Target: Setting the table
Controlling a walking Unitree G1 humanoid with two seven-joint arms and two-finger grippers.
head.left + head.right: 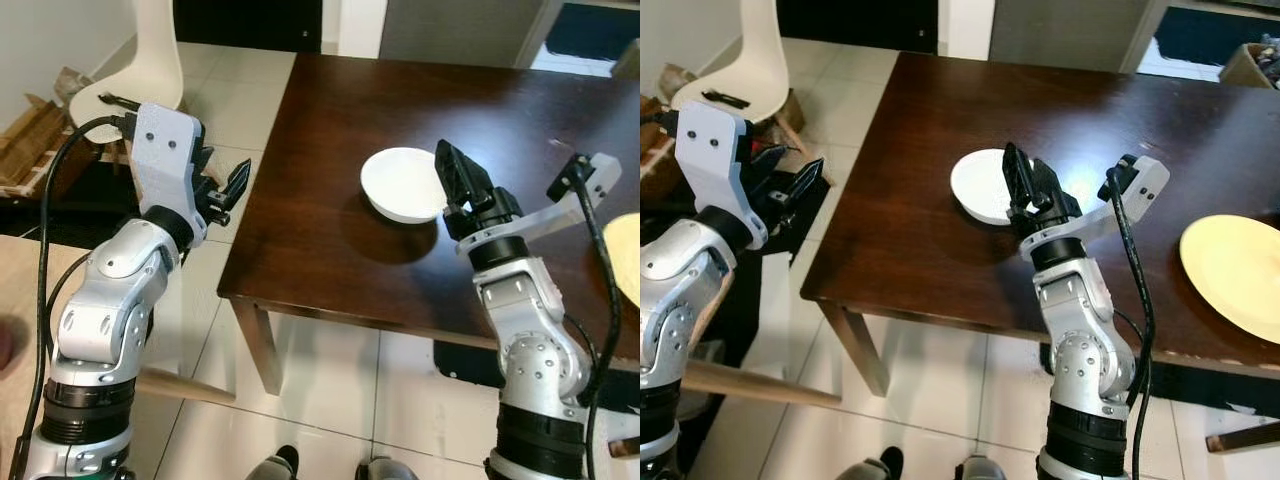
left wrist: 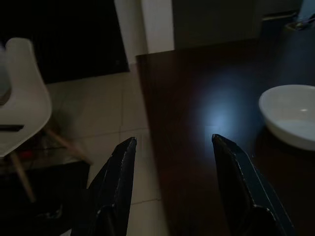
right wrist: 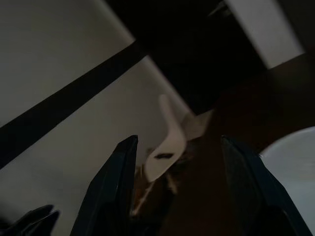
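A white bowl (image 1: 402,183) sits on the dark wooden table (image 1: 330,250), a little in from its near-left corner. My right gripper (image 1: 449,160) is raised just beside the bowl's right rim, open with nothing between its fingers; the right wrist view has the bowl (image 3: 295,160) past one finger. My left gripper (image 1: 222,172) hovers over the floor, just off the table's left edge, also open and empty. In the left wrist view the bowl (image 2: 290,113) lies ahead and to one side of the fingers (image 2: 118,182). A yellow plate (image 1: 1235,270) lies at the table's right end.
A white chair (image 1: 150,60) stands on the tiled floor (image 1: 240,100) left of the table. A cardboard box (image 1: 35,130) is at the far left. A leg of a light wooden table stands beside my left arm. The table's near edge (image 1: 330,310) runs in front of me.
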